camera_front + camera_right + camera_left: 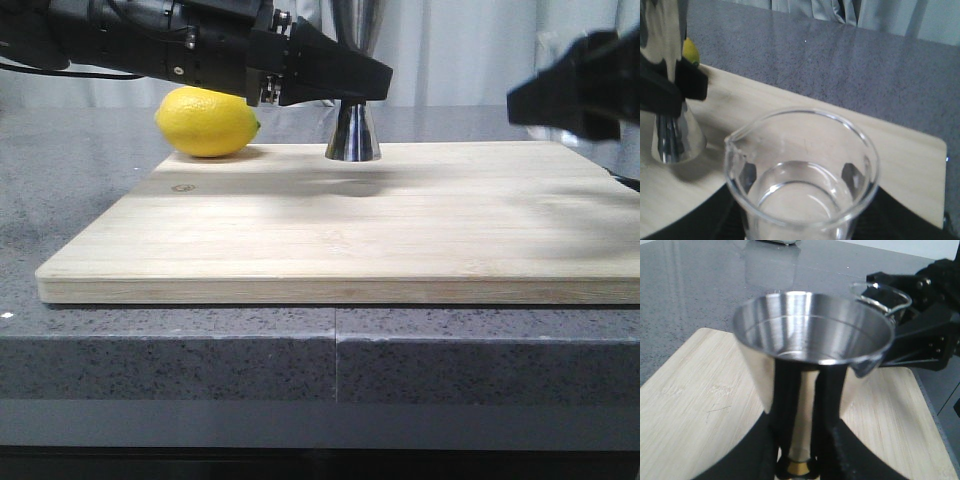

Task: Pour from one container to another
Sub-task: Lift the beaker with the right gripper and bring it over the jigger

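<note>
My left claw [801,460] is pinched on the steel jigger [812,365] at its narrow waist, where a thin gold band shows just below my black fingers [782,390]; its upper cone is bright, mirror-smooth and open toward my wrist camera. From the front, the jigger's lower cone [353,133] hangs above the far part of the wooden board [350,240], with my left arm reaching in level from the left, above a lemon [207,121] lying at the board's far left edge. My right claw [800,220] grips the clear glass beaker [802,175], upright, flared rim and small spout showing, held above the board well to the right of the jigger. I can read no writing or marks on either vessel
</note>
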`<action>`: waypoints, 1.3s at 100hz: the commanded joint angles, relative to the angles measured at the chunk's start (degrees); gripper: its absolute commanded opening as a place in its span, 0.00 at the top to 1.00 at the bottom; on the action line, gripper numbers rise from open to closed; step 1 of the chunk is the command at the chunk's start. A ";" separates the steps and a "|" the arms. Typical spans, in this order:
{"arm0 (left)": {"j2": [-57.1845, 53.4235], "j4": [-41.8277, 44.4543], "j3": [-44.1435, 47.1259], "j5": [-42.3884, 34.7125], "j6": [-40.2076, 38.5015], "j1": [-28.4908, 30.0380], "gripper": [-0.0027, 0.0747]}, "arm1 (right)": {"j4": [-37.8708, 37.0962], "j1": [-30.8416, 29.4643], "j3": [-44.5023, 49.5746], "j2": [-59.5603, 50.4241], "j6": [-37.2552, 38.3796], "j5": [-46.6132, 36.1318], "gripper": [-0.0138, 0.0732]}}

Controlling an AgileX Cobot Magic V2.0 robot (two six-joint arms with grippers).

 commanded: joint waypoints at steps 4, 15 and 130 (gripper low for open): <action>-3.83 -3.84 -1.80 6.55 -0.90 -1.47 0.99 | -3.39 0.05 -7.47 -1.64 -0.51 1.06 0.53; -3.83 -3.71 -1.80 6.55 -0.90 -2.34 0.99 | -5.24 0.05 -11.69 -1.64 -0.51 3.50 0.53; -4.68 -1.39 -4.25 6.55 -1.41 -6.28 0.99 | -28.08 6.30 -26.61 -3.02 -0.51 19.09 0.53</action>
